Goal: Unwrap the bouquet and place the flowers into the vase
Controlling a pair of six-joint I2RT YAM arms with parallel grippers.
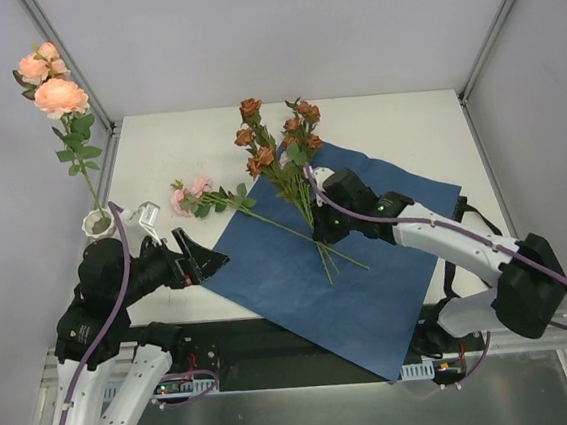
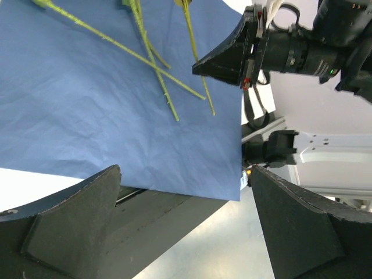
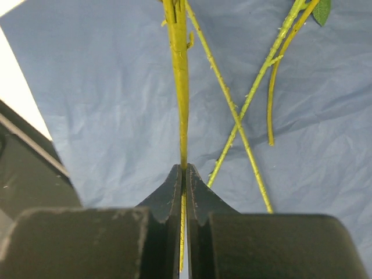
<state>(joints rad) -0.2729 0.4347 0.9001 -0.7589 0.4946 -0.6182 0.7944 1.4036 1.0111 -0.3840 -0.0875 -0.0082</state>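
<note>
vase (image 1: 98, 224): one, at the left edge of the desk (image 1: 395, 121), one pink rose stem (image 1: 64, 98) upright in it | second pink stem (image 1: 194, 196) lay left of centre | rust-orange roses (image 1: 276, 138) lay on one blue paper sheet (image 1: 371, 284) | right claw (image 3: 183, 173) was clamped on one green stem (image 3: 179, 70), three loose stems (image 3: 256, 174) beside it | left claw (image 2: 186, 221) stood apart, holding nothing
</note>
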